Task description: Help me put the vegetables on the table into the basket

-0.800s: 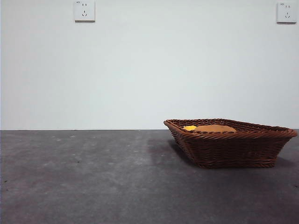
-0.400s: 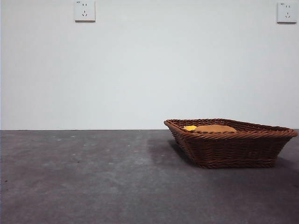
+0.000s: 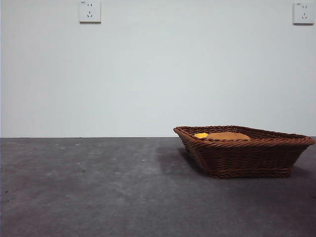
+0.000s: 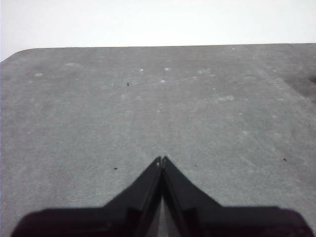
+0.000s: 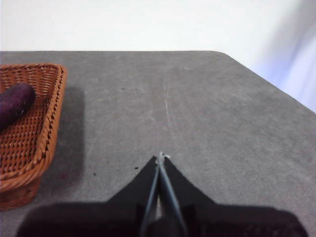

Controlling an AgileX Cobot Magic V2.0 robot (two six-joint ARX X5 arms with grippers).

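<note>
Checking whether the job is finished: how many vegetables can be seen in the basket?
3, all inside the brown woven wicker basket: tan-brown potato, yellow corn cob beside it, dark purple eggplant, seen only from the right wrist.

The basket (image 3: 244, 157) sits on the table (image 3: 98, 187) at the right, with what looks like the potato (image 3: 228, 136) and corn cob (image 3: 200, 135) barely clearing its rim, below 2 wall sockets (image 3: 89, 11).

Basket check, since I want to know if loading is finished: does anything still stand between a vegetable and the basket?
Nothing visible does. The potato, corn cob and eggplant already lie inside the basket; both pincers are shut over bare table.
</note>
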